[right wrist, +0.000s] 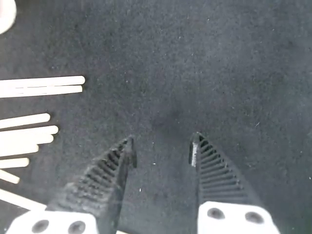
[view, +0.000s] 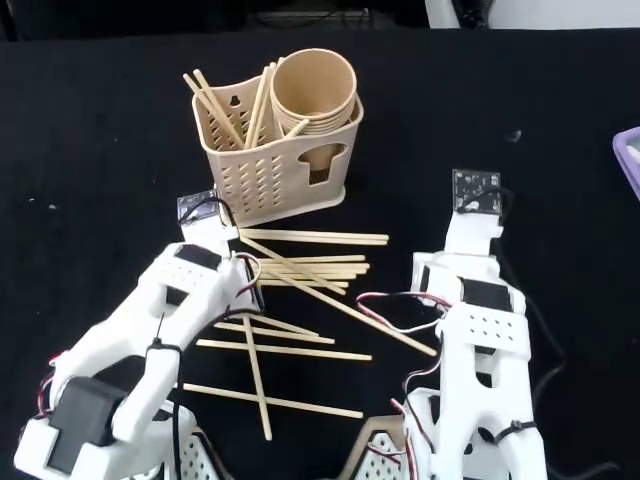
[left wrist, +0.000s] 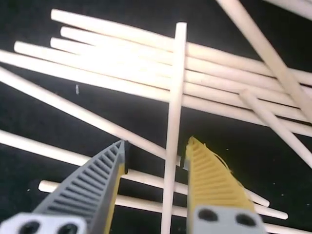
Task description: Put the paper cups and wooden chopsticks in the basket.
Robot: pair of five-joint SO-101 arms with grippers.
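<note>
Straddling a single chopstick (left wrist: 175,73) with the left gripper (left wrist: 156,146), jaws spread, the stick lengthwise in the gap and nearer the yellow jaw. Noting it crossing over a bundle of chopsticks (left wrist: 122,58) just ahead of the jaw tips. Judging best: centring on the stick, lowering to flank it with both tips, closing gently, avoiding the sticks beneath the jaws. Holding the right gripper (right wrist: 162,146) over bare table (right wrist: 219,58), jaws spread on nothing, chopstick ends beyond the dark jaw. Aiming next for the basket (view: 275,175), already holding paper cups (view: 313,90).
</note>
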